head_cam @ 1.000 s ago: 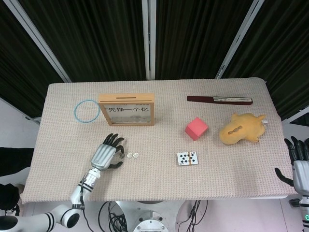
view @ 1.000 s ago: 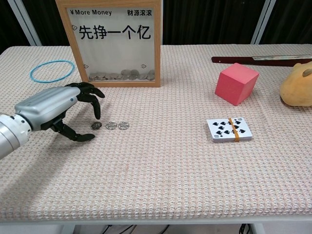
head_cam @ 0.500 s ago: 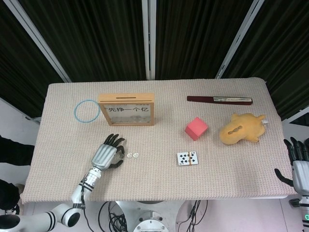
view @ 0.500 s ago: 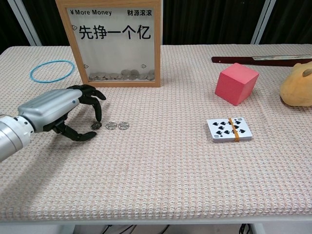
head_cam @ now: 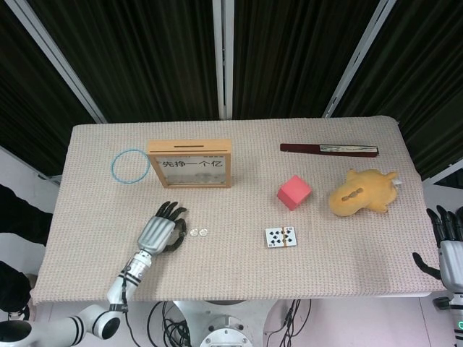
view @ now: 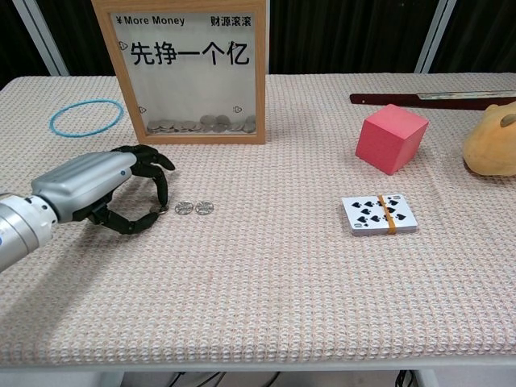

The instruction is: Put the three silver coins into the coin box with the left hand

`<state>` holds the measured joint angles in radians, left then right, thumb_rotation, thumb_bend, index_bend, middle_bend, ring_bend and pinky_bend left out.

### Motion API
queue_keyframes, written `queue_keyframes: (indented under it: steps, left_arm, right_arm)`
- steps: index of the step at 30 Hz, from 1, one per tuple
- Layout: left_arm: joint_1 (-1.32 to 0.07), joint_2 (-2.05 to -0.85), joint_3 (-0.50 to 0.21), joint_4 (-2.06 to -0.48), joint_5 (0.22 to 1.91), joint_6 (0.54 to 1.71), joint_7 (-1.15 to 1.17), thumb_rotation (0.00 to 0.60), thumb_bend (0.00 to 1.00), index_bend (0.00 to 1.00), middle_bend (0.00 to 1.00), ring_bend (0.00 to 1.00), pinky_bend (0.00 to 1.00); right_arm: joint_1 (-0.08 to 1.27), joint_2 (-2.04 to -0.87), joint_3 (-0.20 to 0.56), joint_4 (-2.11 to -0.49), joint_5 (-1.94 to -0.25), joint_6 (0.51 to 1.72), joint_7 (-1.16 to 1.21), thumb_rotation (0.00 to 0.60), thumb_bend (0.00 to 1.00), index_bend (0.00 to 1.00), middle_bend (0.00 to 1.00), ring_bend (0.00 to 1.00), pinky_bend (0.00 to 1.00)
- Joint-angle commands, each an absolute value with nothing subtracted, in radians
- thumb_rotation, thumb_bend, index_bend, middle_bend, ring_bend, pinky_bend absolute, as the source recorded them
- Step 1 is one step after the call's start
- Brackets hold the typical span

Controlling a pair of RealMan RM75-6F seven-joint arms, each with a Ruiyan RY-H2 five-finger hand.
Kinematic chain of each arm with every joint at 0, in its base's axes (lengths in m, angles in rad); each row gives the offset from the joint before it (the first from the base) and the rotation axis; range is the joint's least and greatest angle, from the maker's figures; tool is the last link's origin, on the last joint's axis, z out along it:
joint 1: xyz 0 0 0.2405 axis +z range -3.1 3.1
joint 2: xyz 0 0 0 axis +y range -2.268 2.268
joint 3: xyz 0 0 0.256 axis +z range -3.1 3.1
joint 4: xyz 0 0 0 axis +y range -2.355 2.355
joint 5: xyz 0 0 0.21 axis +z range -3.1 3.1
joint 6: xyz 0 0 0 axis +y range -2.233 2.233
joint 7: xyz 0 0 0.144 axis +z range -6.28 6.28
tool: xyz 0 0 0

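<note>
Silver coin [view: 163, 209] nearest the bench's left edge has been closed on by the left hand's [view: 113, 187] fingers [view: 162, 187], so a pickup seems begun; whether it is gripped cannot be told.

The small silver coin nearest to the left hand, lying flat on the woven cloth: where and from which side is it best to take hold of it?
Probably by its thin rim. The small silver coin lies flat on the woven cloth, so only its opposite edges can be pinched, from above. The left hand already curls over it from its own side, fingertips at the coin; whether it is pinched yet cannot be told. Two more silver coins lie beside it, away from the hand.
</note>
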<state>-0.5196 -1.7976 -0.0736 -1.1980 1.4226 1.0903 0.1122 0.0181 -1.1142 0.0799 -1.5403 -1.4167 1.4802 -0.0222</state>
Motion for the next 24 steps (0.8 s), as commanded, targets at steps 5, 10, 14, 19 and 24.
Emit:
queue_keyframes:
  steps: [5, 10, 14, 19, 24]
  left_arm:
    - [-0.522, -1.8, -0.072, -1.189, 1.416, 1.082, 0.109, 0.6, 0.21, 0.47, 0.15, 0.01, 0.0]
    - [-0.525, -1.806, -0.074, -1.18, 1.419, 1.089, 0.099, 0.6, 0.21, 0.49, 0.15, 0.01, 0.0]
    - [-0.526, -1.811, -0.073, -1.169, 1.425, 1.093, 0.086, 0.6, 0.22, 0.5, 0.15, 0.01, 0.0]
    - [-0.525, -1.815, -0.074, -1.158, 1.432, 1.107, 0.071, 0.6, 0.22, 0.49, 0.16, 0.01, 0.0]
    - [-0.523, -1.818, -0.073, -1.15, 1.446, 1.128, 0.052, 0.6, 0.23, 0.45, 0.18, 0.02, 0.01]
  right_arm:
    - [0.019, -1.118, 0.08, -1.533, -1.414, 1.475, -0.019, 0.6, 0.18, 0.0, 0.0, 0.0, 0.0]
    - [0.021, -1.119, 0.081, -1.531, -1.413, 1.473, -0.018, 0.6, 0.19, 0.0, 0.0, 0.0, 0.0]
    - [0.021, -1.119, 0.081, -1.53, -1.412, 1.471, -0.018, 0.6, 0.19, 0.0, 0.0, 0.0, 0.0]
    - [0.02, -1.118, 0.081, -1.531, -1.41, 1.472, -0.02, 0.6, 0.19, 0.0, 0.0, 0.0, 0.0]
    - [0.02, -1.118, 0.081, -1.533, -1.41, 1.47, -0.023, 0.6, 0.19, 0.0, 0.0, 0.0, 0.0]
